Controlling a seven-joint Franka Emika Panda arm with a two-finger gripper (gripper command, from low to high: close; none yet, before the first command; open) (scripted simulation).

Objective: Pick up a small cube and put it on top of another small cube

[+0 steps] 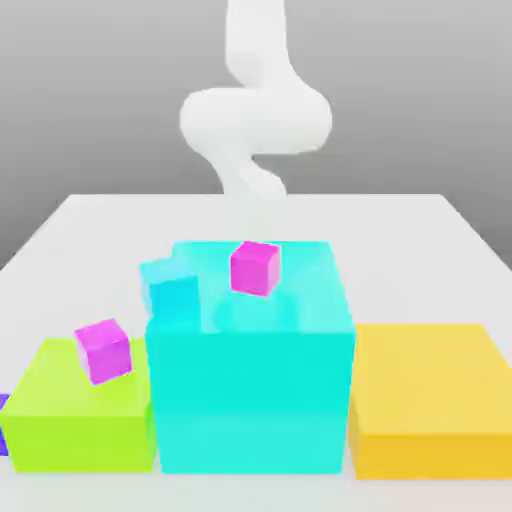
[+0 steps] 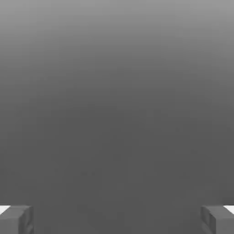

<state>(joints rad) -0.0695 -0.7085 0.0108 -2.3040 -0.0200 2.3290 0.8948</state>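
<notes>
Pincer: gripper (image 2: 117, 220) open wide, fingers far apart at the two edges of the hand view, nothing between them.
Arm: white arm (image 1: 256, 120) upright beyond the blocks.
Task cube: blue-violet cube (image 1: 4, 426), a sliver at the exterior view's left edge, beside the lime block (image 1: 84, 443); rest of it cut off or hidden, full pose can't tell.
Magenta cube: small magenta cube (image 1: 254, 269), seen over the top of the big cyan block (image 1: 250, 400).
Cyan cube: small cyan cube (image 1: 172, 291), at that block's corner on the exterior view's left, looks tilted; contact can't tell.
Purple-pink cube: other small cube (image 1: 105, 351), turned askew, over the lime block; resting or not, can't tell.
Yellow block: wide yellow block (image 1: 432, 380), on the exterior view's right, beside big cyan.
Step in hand: judged as approach, nothing gripped.
Do well: keep jaws wide, travel high over the blocks, turn the hand to match two opposite cube faces, drop straight down, close centred.
Watch: fingers knocking lime if the cube sits tight beside it.
Stack later: pick a settled, level cube as base; lower gently, release only once flat.
</notes>
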